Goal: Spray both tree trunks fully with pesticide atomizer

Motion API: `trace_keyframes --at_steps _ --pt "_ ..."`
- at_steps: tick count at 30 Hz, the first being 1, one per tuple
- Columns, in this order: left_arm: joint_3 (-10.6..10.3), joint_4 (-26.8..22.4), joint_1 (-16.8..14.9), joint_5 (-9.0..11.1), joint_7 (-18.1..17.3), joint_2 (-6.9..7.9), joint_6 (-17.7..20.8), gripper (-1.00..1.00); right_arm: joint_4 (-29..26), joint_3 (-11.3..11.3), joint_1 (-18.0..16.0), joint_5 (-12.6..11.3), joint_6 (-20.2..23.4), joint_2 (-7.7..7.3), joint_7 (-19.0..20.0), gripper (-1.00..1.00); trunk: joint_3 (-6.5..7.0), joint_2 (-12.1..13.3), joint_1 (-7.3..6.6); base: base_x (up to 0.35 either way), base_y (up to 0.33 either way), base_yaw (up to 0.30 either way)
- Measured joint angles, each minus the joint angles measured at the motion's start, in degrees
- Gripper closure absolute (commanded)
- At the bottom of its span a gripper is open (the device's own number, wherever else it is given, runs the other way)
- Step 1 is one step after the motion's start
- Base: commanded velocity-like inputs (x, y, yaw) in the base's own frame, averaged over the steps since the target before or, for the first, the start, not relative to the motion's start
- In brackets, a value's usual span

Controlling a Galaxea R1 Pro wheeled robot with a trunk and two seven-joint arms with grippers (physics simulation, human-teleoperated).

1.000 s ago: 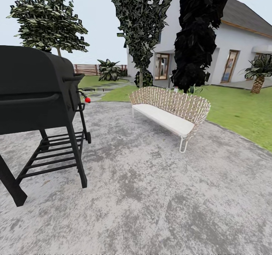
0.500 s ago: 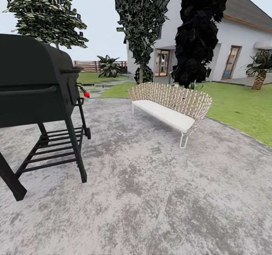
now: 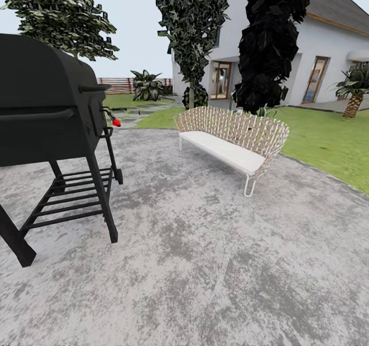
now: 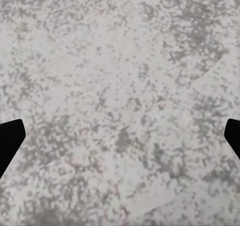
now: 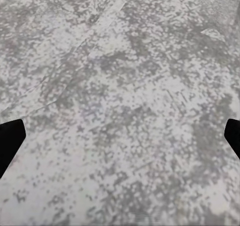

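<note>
The pesticide atomizer is out of view. I stand on a mottled grey paved patio at the edge of the garden's green lawn. My left gripper hangs open over bare paving, its black fingertips far apart at the picture's sides with nothing between them. My right gripper is open the same way above the paving, its fingertips wide apart and empty.
A black barbecue grill on a legged stand is close on the left. A wicker bench with a white cushion stands ahead. Behind it rise two dark columnar evergreens, a white house, a short palm and a slat fence.
The whole head view has shifted: the grill and the bench sit slightly higher and the grill looms larger, so the camera moved. Nothing in the scene itself has moved.
</note>
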Motion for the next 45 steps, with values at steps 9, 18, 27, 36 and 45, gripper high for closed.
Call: trace_keyframes --at_steps 9,18,27,36,45 --pt "0.07 0.02 0.00 0.05 0.05 0.13 -0.03 -1.00 0.02 0.00 0.00 0.07 0.08 0.00 -0.02 -1.00 -0.08 0.00 -0.04 0.276 -0.010 0.000" --pt "0.08 0.03 0.00 0.06 0.05 0.32 -0.03 -1.00 0.06 0.00 0.01 0.08 0.01 0.00 -0.02 -1.00 -0.08 0.00 -0.03 0.328 -0.125 0.000" --pt "0.08 0.03 0.00 0.06 0.05 0.72 -0.03 -1.00 -0.01 0.00 0.00 0.08 0.00 0.00 0.05 -1.00 -0.08 0.00 -0.03 0.311 -0.149 0.000" --pt "0.09 0.11 0.00 0.13 0.05 1.36 -0.03 -1.00 0.00 0.00 0.00 0.08 0.07 0.00 0.12 -1.00 -0.08 0.00 -0.04 0.338 -0.007 0.000" --pt "0.09 0.11 0.00 0.08 0.05 1.37 -0.03 -1.00 0.00 0.11 0.00 0.08 0.09 0.00 0.14 -1.00 -0.08 0.00 -0.04 0.339 0.000 0.000"
